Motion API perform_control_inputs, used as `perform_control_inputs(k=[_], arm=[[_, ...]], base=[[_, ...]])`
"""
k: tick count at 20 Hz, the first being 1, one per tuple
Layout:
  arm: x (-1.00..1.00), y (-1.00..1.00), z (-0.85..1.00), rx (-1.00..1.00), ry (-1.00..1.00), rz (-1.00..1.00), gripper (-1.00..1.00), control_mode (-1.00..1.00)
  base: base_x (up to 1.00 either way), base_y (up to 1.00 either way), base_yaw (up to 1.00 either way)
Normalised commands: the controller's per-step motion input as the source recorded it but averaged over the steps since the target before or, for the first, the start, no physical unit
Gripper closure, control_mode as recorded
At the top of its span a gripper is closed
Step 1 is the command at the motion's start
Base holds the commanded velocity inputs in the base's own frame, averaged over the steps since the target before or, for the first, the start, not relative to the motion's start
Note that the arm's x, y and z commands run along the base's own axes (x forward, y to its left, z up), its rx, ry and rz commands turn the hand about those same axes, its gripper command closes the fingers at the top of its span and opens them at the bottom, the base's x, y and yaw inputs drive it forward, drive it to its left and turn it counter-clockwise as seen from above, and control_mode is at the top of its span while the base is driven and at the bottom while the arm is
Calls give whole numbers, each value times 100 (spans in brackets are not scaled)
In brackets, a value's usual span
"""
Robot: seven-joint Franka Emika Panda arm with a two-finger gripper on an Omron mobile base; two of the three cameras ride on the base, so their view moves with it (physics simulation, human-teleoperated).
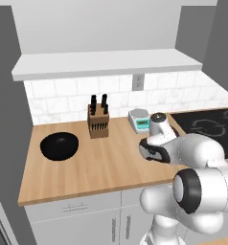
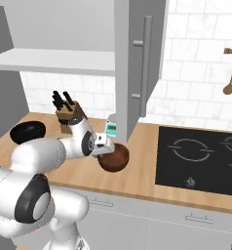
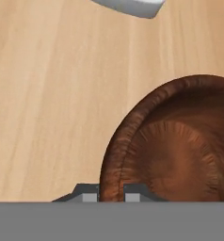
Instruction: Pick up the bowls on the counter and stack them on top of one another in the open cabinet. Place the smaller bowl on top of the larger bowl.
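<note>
Two finger tips of gripper (image 3: pixel 110 192) pinched across rim of reddish-brown wooden bowl (image 3: pixel 175 146), one inside, one outside. Bowl tilted, at or just above light wood table (image 2: pixel 137 178), near left edge of black cooktop (image 2: pixel 201 161). Beyond: kitchen scale (image 1: pixel 140 119), knife block (image 1: pixel 98 122). Well apart at far left: wide black bowl (image 1: pixel 60 146), resting on table below white cabinet shelf (image 1: pixel 106 64).
</note>
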Motion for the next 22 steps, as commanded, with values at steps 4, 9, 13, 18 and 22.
perform_control_inputs(k=[4, 9, 13, 18, 22], arm=[[-26, 66, 90, -13, -33, 49, 100, -100], [-1, 89, 86, -16, -19, 58, 100, -100], [0, 99, 92, -15, -7, 58, 100, -100], [-6, 100, 87, -19, -1, 57, 100, -100], [-9, 100, 64, -26, 3, 52, 100, -100]], base=[[0, 0, 0], [0, 0, 0], [0, 0, 0], [0, 0, 0], [0, 0, 0]])
